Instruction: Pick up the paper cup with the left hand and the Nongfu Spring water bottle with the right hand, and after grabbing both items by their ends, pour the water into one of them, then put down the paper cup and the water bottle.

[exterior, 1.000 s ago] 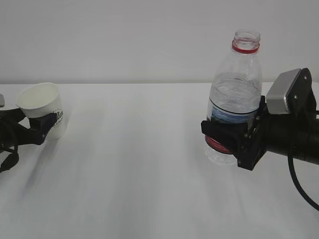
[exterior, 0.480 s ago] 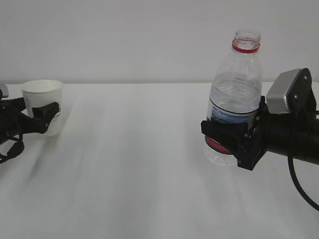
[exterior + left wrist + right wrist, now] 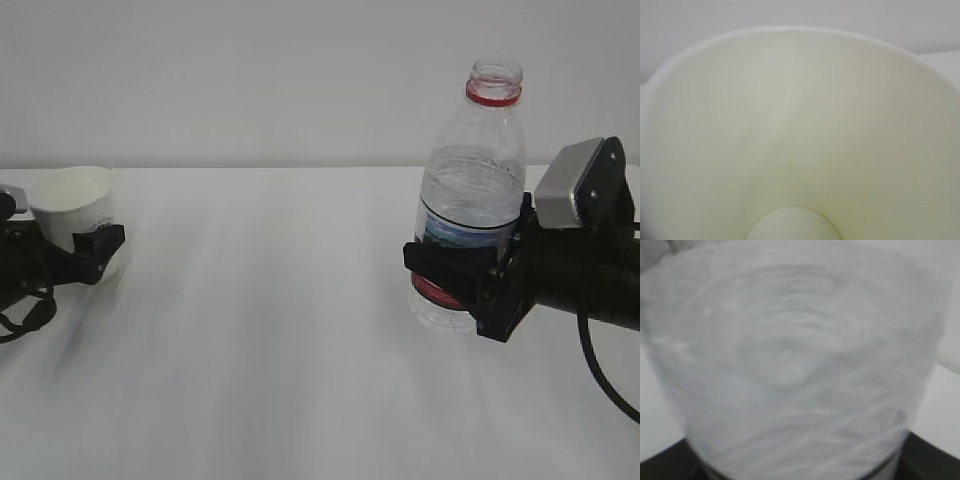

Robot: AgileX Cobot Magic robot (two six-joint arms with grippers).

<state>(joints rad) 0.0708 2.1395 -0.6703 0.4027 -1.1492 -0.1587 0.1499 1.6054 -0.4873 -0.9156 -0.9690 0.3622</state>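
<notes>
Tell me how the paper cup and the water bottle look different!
The paper cup is short, white and solid; the water bottle is tall and see-through, with a red label. The cup has a wide open top; the bottle has a narrow neck with a red ring. Both stand upright, uncapped, each between a black claw's fingers.

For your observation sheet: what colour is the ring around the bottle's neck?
Red; the bottle neck ring shows best in the exterior view.

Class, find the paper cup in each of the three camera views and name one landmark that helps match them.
Exterior view: the paper cup stands at the far left, in the left end effector.
Left wrist view: its pale inside fills the picture, seen from above the rim.
Right wrist view: not in it; only the water bottle.
Shared landmark: the white table.
</notes>
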